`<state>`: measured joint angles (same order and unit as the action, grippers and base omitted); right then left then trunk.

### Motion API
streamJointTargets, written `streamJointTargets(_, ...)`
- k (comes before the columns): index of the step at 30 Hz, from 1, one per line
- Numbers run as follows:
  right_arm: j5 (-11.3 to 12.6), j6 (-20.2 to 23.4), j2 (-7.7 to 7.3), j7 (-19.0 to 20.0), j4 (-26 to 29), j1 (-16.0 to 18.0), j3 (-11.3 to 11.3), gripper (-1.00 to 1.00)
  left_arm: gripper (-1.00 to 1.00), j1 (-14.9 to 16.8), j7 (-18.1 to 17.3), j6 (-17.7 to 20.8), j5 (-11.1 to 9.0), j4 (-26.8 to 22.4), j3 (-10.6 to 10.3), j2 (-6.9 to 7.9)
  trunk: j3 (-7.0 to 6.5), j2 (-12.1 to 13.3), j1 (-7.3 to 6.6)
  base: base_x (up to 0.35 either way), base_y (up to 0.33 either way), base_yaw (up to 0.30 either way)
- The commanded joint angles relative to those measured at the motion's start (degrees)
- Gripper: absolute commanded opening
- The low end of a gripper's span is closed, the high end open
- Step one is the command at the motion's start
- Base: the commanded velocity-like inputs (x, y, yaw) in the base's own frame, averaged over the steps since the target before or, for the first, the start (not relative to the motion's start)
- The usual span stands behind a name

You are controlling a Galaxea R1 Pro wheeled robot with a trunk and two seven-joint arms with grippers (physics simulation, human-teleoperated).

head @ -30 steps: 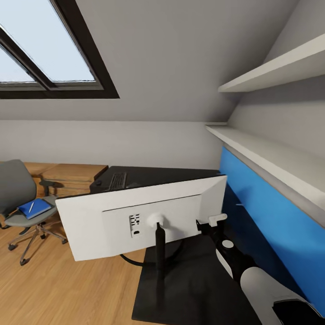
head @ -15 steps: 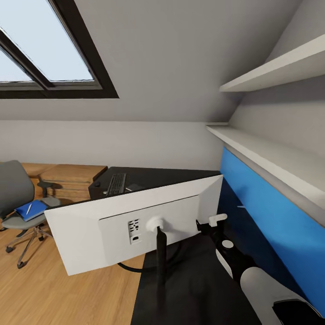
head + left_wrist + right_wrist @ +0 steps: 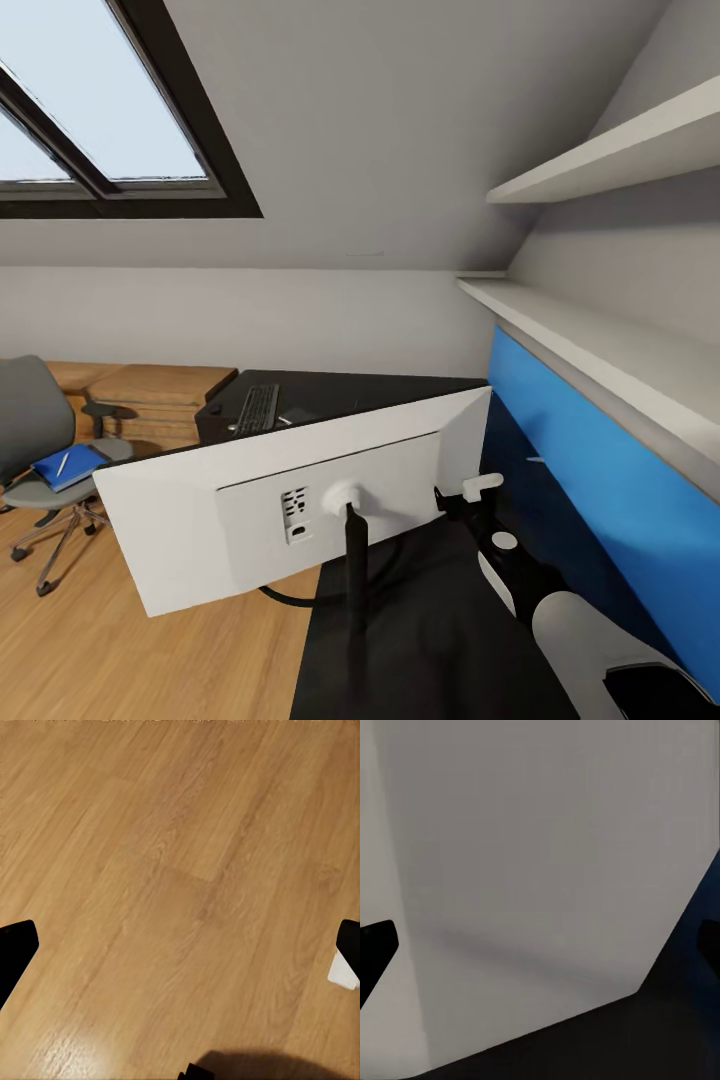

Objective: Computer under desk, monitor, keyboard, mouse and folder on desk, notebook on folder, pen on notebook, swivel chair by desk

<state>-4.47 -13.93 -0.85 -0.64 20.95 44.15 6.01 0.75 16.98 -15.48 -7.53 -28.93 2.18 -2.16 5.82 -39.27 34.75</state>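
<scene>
The right pincer (image 3: 470, 495) sits at the monitor (image 3: 300, 490)'s right edge, its white finger beside the panel; whether it grips the monitor I cannot tell, though in the right wrist view its dark fingertips (image 3: 376, 949) stand wide apart at the frame's sides with the pale panel between them. The left pincer (image 3: 180, 967) is spread wide over bare wooden floor (image 3: 172, 870), holding nothing. The monitor shows its white back, tilted, on a black stand over the near end of the black table (image 3: 430, 640). At the table's far end lies the keyboard (image 3: 258, 407). A blue wall panel (image 3: 600, 500) runs along the table's right edge, under white shelves (image 3: 600, 350). Open floor lies along its left edge, where the swivel chair (image 3: 40, 440) stands well apart, carrying the blue folder (image 3: 70, 466).
</scene>
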Motion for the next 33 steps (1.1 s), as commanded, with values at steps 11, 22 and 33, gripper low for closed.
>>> streamJointTargets(11,-0.43,-0.13,-0.03,-0.15,-0.07,0.06,0.13,1.00,1.00,0.04,-0.02,-0.19,-0.50,0.07,0.14,0.02,0.10,-0.07,0.03,0.046,0.000,0.000)
streamJointTargets(22,-0.36,-0.13,-0.09,-0.15,-0.08,0.06,0.05,1.00,1.00,0.04,-0.39,-4.91,-0.87,11.75,0.50,7.17,0.10,-0.07,0.03,0.000,0.000,0.000)
streamJointTargets(33,-0.36,-0.13,-0.11,-0.24,-0.12,0.06,-0.04,1.00,1.00,0.04,-6.52,-15.90,-0.99,18.75,7.05,10.27,0.10,-0.07,0.03,0.052,0.000,0.000)
